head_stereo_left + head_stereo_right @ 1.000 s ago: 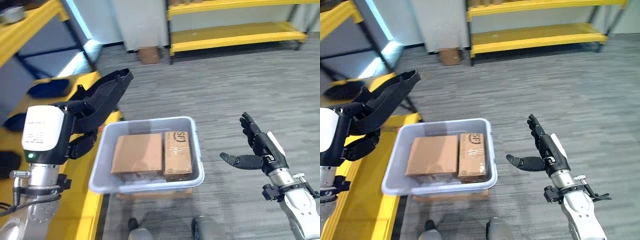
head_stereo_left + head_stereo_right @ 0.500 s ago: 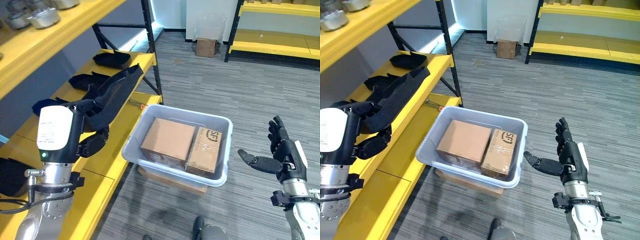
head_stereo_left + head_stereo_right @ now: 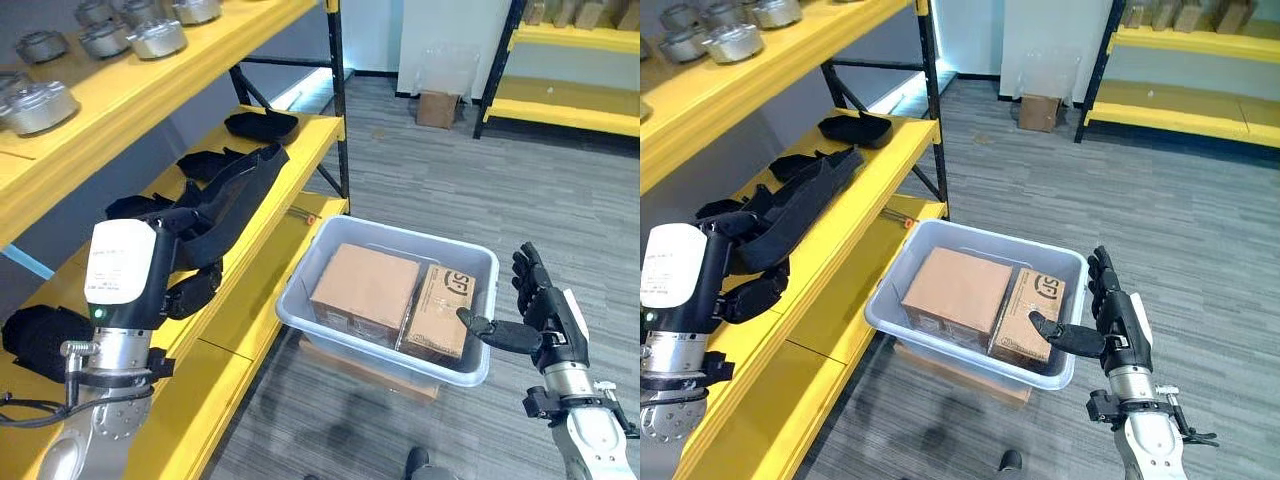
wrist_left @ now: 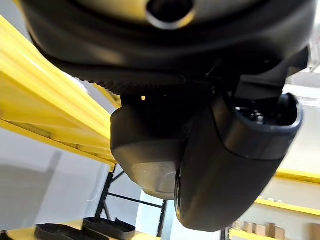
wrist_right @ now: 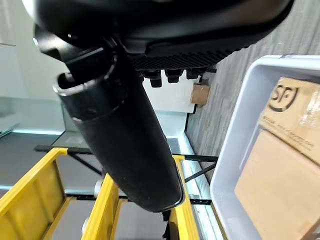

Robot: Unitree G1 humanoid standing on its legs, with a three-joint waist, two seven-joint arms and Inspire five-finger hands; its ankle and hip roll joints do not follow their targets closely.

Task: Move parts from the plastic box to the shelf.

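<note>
Beside the plastic box point(image 3: 300, 300), my right hand point(image 3: 540, 315) is hovering open-fingered; my left hand point(image 3: 190, 255) is clutching a black part point(image 3: 235, 190) over the yellow shelf point(image 3: 255, 280). Cartons are filling the box.

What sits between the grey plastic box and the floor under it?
A flat cardboard box lies under the plastic box, raising it off the floor. The left eye view shows its brown edge sticking out below the box's near side.
</note>
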